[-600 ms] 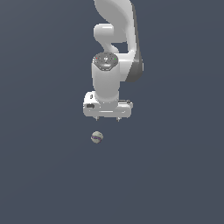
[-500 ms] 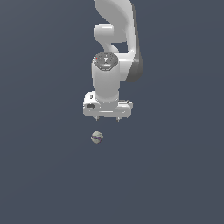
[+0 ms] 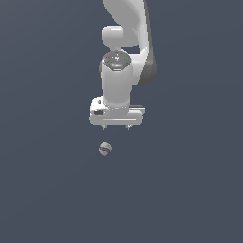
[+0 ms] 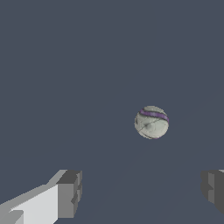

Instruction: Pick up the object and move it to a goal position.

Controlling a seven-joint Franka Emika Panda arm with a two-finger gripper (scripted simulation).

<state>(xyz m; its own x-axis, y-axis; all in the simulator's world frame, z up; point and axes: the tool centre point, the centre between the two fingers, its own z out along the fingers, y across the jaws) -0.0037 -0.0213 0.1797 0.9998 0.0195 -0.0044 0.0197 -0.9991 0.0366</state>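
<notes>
The object is a tiny greyish-white ball (image 3: 105, 149) with a purple stripe, lying on the dark grey floor. In the exterior view it sits just below my gripper (image 3: 116, 127) and slightly toward the exterior view's left. My gripper is open and empty, its two short fingertips (image 3: 127, 126) pointing down above the floor. In the wrist view the ball (image 4: 151, 122) shows beyond the gap between my two grey fingers (image 4: 68, 194), apart from both.
The white arm (image 3: 124, 38) rises behind the gripper to the top of the exterior view. A plain dark grey surface (image 3: 190, 190) fills the scene all around.
</notes>
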